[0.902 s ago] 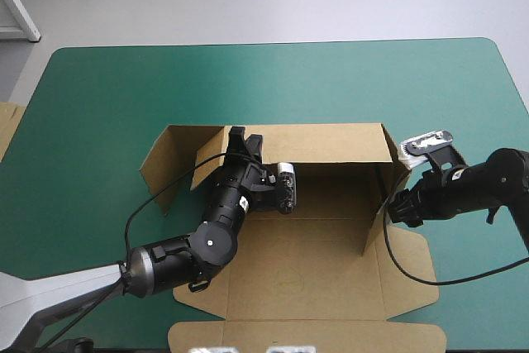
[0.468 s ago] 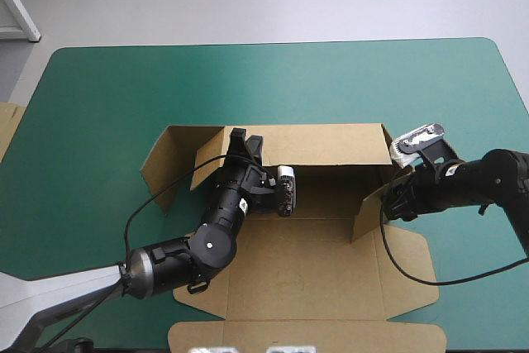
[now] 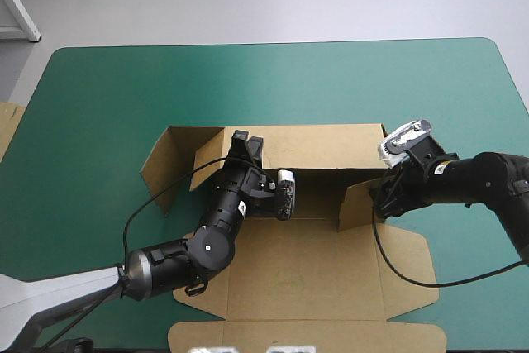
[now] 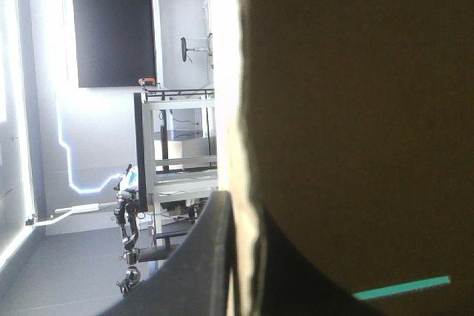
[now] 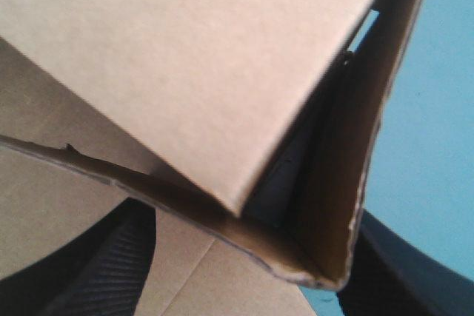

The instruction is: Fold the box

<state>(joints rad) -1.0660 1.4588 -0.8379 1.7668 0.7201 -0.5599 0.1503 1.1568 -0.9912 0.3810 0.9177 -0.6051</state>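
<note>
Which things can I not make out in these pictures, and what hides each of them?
High view: near edge of the box, cut off by the picture's edge.
High view: fingertips of the right gripper, hidden by its wrist and the raised flap.
Left wrist view: what lies in the right half, hidden by brown board; only a strip of teal-green cover shows there.
Right wrist view: inside the folded corner, too dark.
</note>
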